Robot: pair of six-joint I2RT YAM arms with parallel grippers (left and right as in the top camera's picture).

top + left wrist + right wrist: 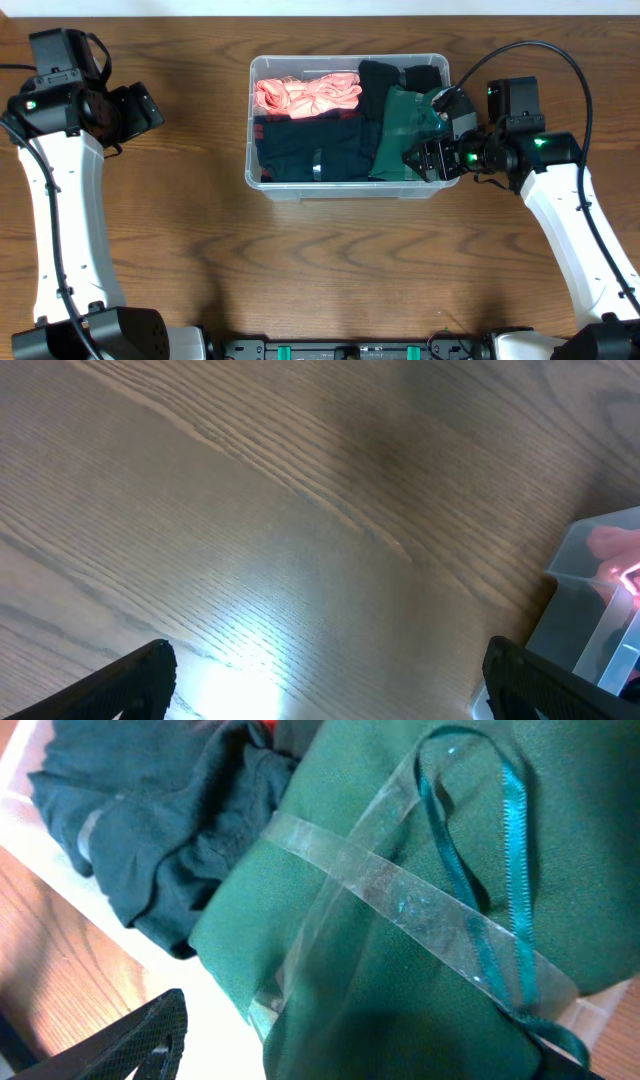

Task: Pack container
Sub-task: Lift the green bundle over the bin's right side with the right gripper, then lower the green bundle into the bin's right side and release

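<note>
Right gripper [432,158] is hovering open and empty, the clear rectangular plastic container [340,190] packed with soft clothes [320,150] sitting beneath it, light and stiff, probably best gripped by its rim [350,58], left gripper [325,675] idling wide open.

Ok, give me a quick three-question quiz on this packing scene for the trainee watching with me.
1. True or false: the left arm holds its jaws over the container.
2. Which item fills the container's right end? A the pink cloth, B the green cloth, C a yellow cloth.
3. Which arm has its jaws at the container's rim?
Key: 1 false, they hang over bare table; 2 B; 3 the right arm.
</note>
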